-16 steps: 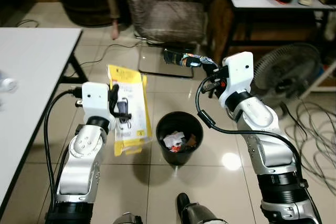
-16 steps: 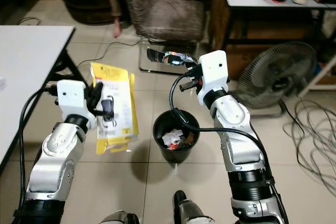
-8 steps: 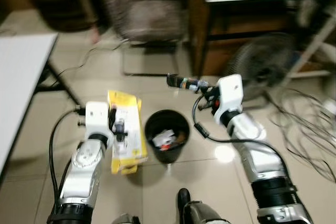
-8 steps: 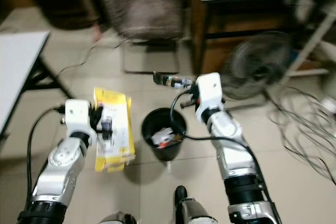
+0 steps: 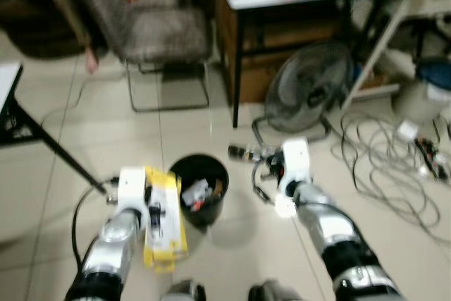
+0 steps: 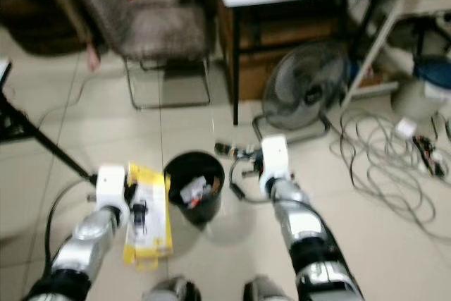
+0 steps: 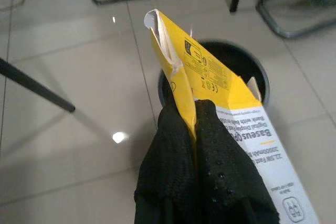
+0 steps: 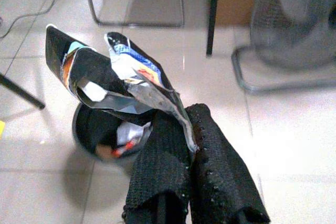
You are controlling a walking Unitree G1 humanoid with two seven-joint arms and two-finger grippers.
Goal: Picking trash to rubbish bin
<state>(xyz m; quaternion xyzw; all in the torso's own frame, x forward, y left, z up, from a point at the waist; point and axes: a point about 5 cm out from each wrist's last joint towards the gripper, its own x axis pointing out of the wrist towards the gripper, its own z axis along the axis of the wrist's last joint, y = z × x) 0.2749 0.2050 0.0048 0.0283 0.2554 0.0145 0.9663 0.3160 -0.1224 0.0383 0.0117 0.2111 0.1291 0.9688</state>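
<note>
The left gripper (image 7: 195, 129) is clamped on a yellow power-bank box (image 7: 210, 74), and the right gripper (image 8: 185, 129) pinches a crumpled dark foil wrapper (image 8: 100, 72). The black rubbish bin (image 5: 199, 189) (already part full of scraps) stands on the floor between the two grippers, just beyond their fingertips; both pieces seem held beside its rim, ready for dropping in

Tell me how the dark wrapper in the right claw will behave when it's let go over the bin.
The wrapper looks like thin, crumpled foil, so probably light and floppy. Pinched in the right claw it sags unevenly; it may flutter and miss the bin.
</note>
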